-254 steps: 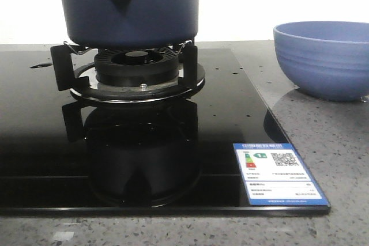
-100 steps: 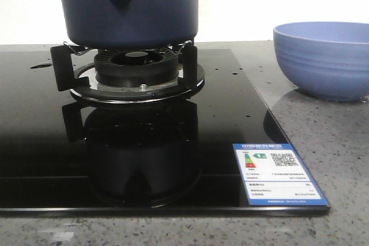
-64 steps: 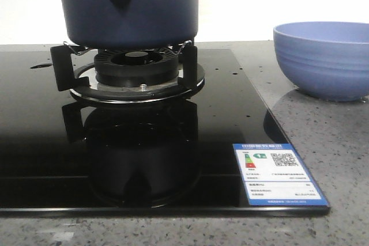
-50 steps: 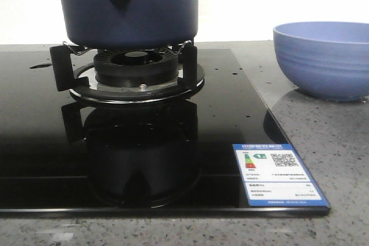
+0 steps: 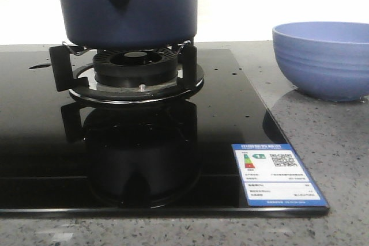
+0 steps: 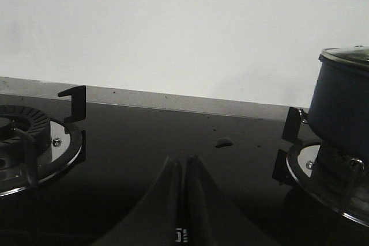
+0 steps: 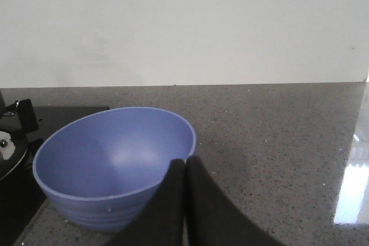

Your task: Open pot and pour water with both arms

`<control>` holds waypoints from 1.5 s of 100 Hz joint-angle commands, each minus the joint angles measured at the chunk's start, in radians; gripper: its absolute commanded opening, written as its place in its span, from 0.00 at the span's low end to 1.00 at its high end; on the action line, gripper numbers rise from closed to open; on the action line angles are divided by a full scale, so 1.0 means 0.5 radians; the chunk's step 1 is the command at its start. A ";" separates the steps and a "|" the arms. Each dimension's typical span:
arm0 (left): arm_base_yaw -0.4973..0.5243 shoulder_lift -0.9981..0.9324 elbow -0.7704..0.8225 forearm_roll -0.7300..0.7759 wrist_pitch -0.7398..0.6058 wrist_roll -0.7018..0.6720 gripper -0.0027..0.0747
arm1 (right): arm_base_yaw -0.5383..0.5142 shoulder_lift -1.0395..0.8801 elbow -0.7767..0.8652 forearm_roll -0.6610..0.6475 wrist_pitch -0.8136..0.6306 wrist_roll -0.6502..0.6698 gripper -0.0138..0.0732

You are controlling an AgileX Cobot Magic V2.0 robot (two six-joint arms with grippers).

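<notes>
The dark navy pot (image 5: pixel 130 7) stands on the gas burner's black supports (image 5: pixel 135 67), its side bump with a round hole facing me at upper left. In the left wrist view the pot (image 6: pixel 340 110) shows at the far side with a glass lid (image 6: pixel 346 56) on top. My left gripper (image 6: pixel 184 162) is shut and empty over the black glass hob, well apart from the pot. My right gripper (image 7: pixel 185 164) is shut and empty, just beside the rim of the light blue bowl (image 7: pixel 112 165). Neither gripper shows in the front view.
The light blue ribbed bowl (image 5: pixel 323 59) stands on the grey speckled counter (image 5: pixel 323 136) right of the hob. An energy label (image 5: pixel 277 174) is stuck on the hob's front right corner. A second burner (image 6: pixel 29 142) lies left of the left gripper. A white wall is behind.
The front view has shifted very slightly; pot, bowl and burner stay where they were.
</notes>
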 commanded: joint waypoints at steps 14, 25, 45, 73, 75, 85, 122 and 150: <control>-0.005 -0.170 0.242 0.020 -0.351 -0.124 0.01 | -0.014 0.011 -0.057 0.025 -0.133 -0.023 0.09; -0.005 -0.175 0.256 0.010 -0.313 -0.155 0.01 | -0.014 0.015 -0.057 0.025 -0.138 -0.023 0.09; -0.005 -0.175 0.251 0.034 -0.307 -0.155 0.01 | -0.014 0.015 -0.057 0.025 -0.138 -0.023 0.09; -0.005 -0.175 0.251 0.034 -0.307 -0.155 0.01 | -0.014 0.015 -0.057 0.025 -0.138 -0.023 0.09; -0.005 -0.175 0.251 0.034 -0.307 -0.155 0.01 | -0.014 0.015 -0.057 0.025 -0.138 -0.023 0.09; -0.005 -0.175 0.251 0.034 -0.307 -0.155 0.01 | -0.014 0.015 -0.057 0.025 -0.138 -0.023 0.09; -0.005 -0.175 0.251 0.034 -0.307 -0.155 0.01 | -0.014 0.015 -0.057 0.025 -0.138 -0.023 0.09; -0.005 -0.175 0.251 0.034 -0.307 -0.155 0.01 | -0.014 0.015 -0.047 -0.594 -0.187 0.526 0.09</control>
